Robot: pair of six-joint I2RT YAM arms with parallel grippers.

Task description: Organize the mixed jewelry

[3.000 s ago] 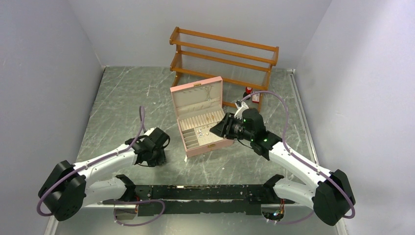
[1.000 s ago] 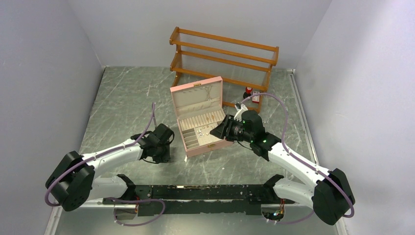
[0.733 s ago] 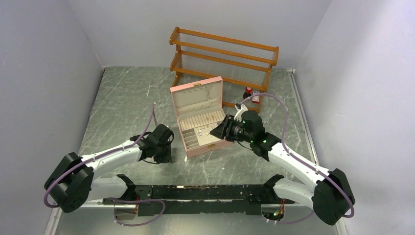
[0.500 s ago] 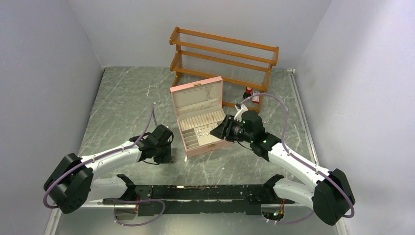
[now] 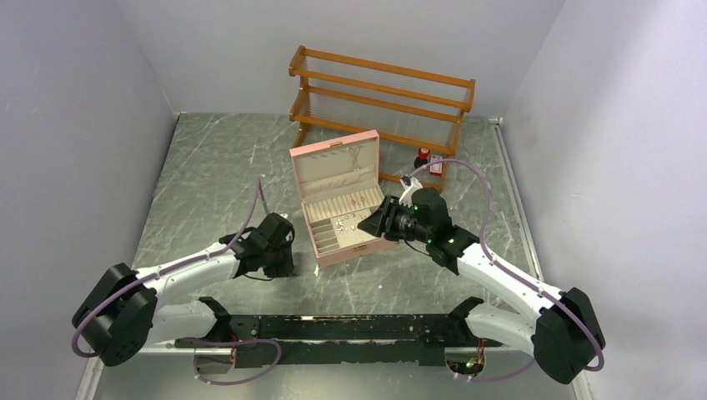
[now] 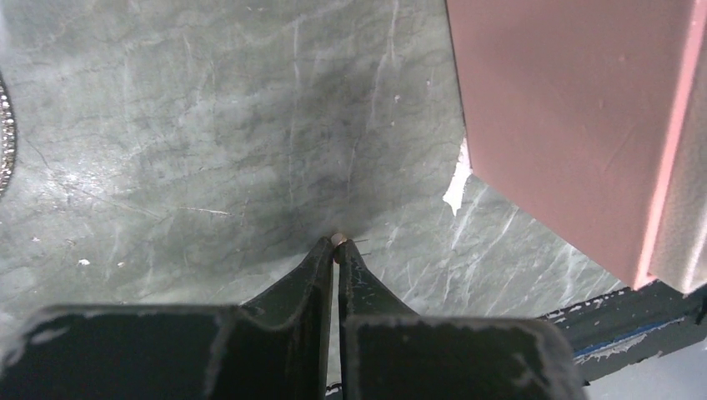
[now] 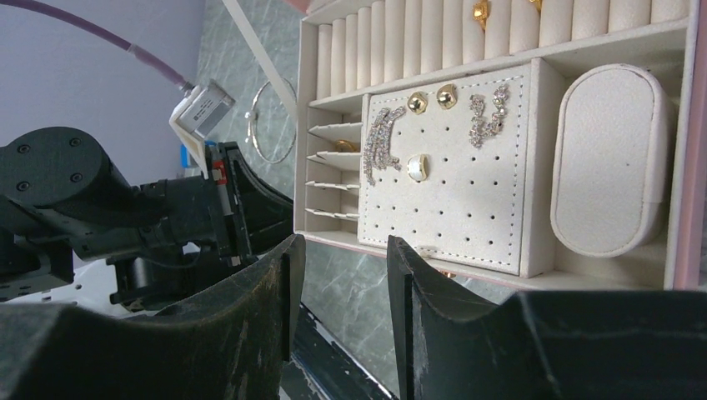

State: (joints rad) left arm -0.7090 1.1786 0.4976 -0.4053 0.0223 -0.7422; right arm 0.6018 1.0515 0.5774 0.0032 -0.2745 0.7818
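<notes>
Left pincer (image 6: 335,250) down on tabletop (image 6: 167,150), jaws shut tight. Tiny gold bit (image 6: 337,238) nipped at very tips, just beside outer wall of pink box (image 6: 567,117).

Right pincer (image 7: 338,287) about half open, empty, hovering over open box, where earrings (image 7: 429,98) and rings (image 7: 481,10) already sit. Silvery loop (image 7: 271,121) lies on tabletop beside box.

Risk: hold so shallow that bit could pop out on lift and vanish against marbled surface.

Risk: swing toward box interior could clip box wall, or meet right pincer parked above.

White arm links (image 5: 192,268), black joints (image 5: 557,333), looping purple cables (image 5: 456,160).
</notes>
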